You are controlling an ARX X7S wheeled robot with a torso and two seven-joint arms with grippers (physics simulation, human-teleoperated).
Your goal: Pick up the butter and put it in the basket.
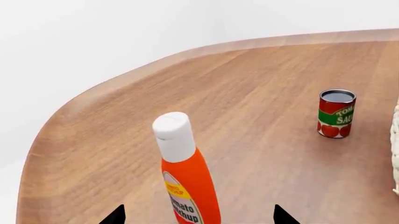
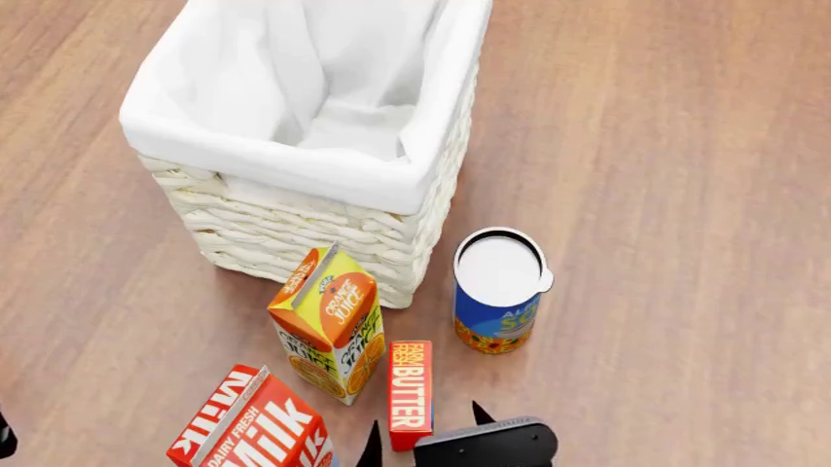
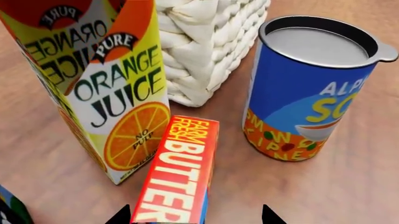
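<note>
Down on the table, the butter lies flat between the open fingers of the right gripper, just beside the juice carton. Near it stand a soup can, the basket and a milk carton. Left gripper spreads wide in front of a ketchup bottle, holding nothing.

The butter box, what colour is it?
The butter is red with white lettering, clearest in the right wrist view.

Red butter, white woven basket
</note>
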